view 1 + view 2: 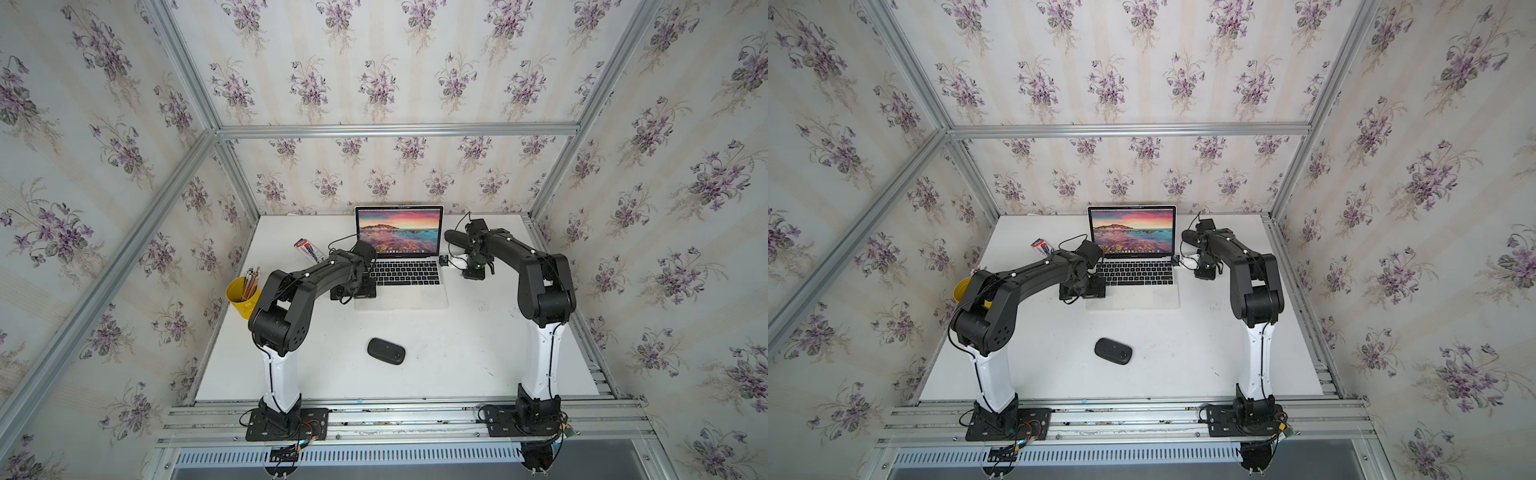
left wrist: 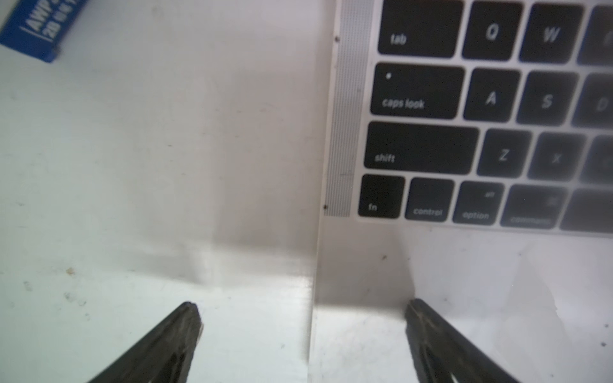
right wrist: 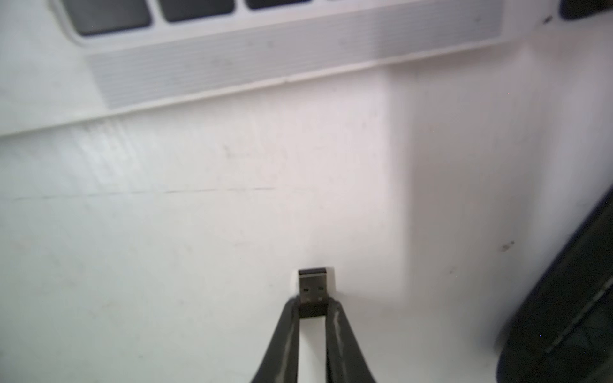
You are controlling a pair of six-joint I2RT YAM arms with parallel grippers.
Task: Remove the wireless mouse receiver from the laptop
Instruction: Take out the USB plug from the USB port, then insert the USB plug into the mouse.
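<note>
Holding the receiver [image 3: 313, 290] tight between the right fingers [image 3: 287, 331], clear of the laptop [image 3: 265, 63] ahead, left fingers [image 2: 172, 338] apart; next, put down gently.

White table [image 1: 457, 365]: laptop [image 1: 401, 297], mouse [image 1: 386, 351], yellow pencil cup [image 1: 240, 301], black case [image 1: 454, 238].

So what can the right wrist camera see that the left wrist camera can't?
Only the right wrist view shows the wireless mouse receiver, pinched in the shut right pincer, unplugged, its metal plug bare. Only the left wrist view shows the open left pincer, the laptop's tab and shift keys, and a blue box. Both show the laptop's dotted speaker strip and the white table.
</note>
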